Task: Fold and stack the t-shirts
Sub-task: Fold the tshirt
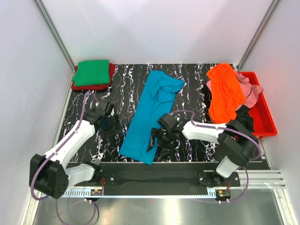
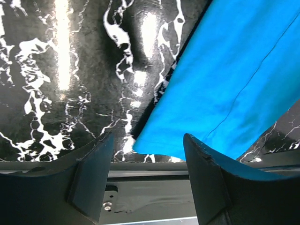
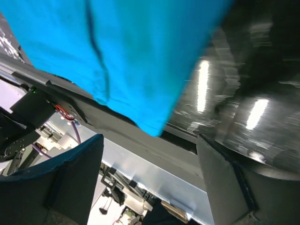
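Black marbled table (image 1: pixel 197 79): teal t-shirt (image 1: pixel 150 117) lies flat, a long strip down the middle. Left gripper (image 1: pixel 111 125) just left of it, right gripper (image 1: pixel 157 141) at its right edge, both spread wide (nothing held). Far-left of it, green t-shirt (image 1: pixel 92 71) folded on red t-shirt (image 1: pixel 89 86); to its right, orange t-shirt (image 1: pixel 225 91) heaped at the red bin (image 1: pixel 265 117).

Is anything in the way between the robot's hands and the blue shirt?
No, nothing visible is. The teal blue t-shirt lies stretched out on the black marble table. The left gripper and right gripper hover beside its near end, jaws open, the left with only bare tabletop between it and the shirt, the right already over the shirt's edge.
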{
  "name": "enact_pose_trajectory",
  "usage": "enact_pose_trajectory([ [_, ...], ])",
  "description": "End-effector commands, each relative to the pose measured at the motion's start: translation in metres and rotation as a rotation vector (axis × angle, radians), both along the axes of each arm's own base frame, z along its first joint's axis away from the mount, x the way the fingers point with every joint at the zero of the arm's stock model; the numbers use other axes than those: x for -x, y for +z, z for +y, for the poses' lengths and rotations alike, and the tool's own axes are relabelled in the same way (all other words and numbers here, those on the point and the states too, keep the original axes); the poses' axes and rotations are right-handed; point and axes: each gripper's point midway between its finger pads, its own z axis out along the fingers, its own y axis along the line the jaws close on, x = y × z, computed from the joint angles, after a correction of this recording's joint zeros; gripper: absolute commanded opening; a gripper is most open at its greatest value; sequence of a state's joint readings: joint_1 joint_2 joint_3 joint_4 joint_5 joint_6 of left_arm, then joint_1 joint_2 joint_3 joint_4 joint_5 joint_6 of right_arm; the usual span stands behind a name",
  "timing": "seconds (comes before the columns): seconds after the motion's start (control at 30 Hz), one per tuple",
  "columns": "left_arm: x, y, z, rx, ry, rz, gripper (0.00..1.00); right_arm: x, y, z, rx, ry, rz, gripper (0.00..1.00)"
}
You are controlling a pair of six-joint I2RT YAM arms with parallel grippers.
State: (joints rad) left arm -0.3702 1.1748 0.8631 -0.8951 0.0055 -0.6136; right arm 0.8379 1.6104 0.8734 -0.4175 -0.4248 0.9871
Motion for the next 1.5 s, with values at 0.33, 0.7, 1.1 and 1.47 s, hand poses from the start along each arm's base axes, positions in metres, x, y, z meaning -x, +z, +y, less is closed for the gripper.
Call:
enact_pose_trajectory([
  [0.33,0.015,0.008,-0.007,0.127,-0.008,-0.093,0.63,0.024,-0.05,0.049,0.059,-0.126,0.019,0.62],
  [0.7,0.037,-0.028,-0.024,0.207,0.051,0.033,0.54,0.028,-0.045,0.021,0.08,-0.219,-0.015,0.28],
  [1.1,0.053,-0.053,-0.036,0.158,0.0,0.059,0.55,0.025,-0.041,0.007,0.109,-0.196,-0.033,0.0],
  [1.47,0.057,-0.084,-0.043,0.147,-0.012,0.1,0.43,0.021,-0.04,-0.001,0.106,-0.171,-0.03,0.0],
])
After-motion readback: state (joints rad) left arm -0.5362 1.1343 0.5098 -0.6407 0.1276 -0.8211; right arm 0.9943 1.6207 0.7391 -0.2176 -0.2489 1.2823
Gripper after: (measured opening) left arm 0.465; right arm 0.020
